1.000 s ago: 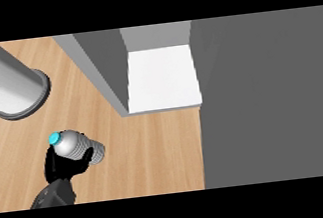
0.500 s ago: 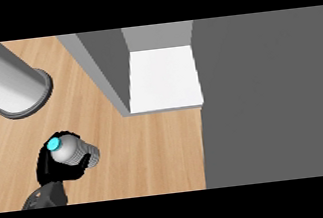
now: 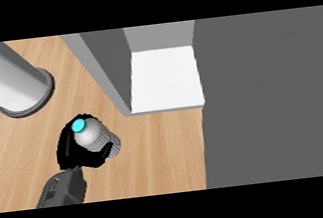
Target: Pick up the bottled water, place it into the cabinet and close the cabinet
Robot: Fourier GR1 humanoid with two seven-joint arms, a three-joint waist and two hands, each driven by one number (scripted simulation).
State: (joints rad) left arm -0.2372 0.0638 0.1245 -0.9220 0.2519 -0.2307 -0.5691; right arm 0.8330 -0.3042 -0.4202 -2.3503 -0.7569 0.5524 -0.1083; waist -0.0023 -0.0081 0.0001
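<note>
Head view, bottled water (image 3: 90,135) within curled robot hand (image 3: 77,153)

Kitchen setting, seen from steeply above. The surface (image 3: 161,146) is a counter top with a light wood-grain finish, filling the lower left from 6 to 10 o'clock. At 12 o'clock stands an open cabinet (image 3: 111,66) with grey walls and a white shelf floor (image 3: 165,80) inside. A broad grey panel (image 3: 274,93), seemingly the cabinet door, covers the whole 3 o'clock side. At 10 o'clock a pale cylindrical container (image 3: 5,81) with a darker grey base ring rests on the wood. Fitted cabinetry set directly on a wooden counter marks this as a domestic kitchen.
</note>
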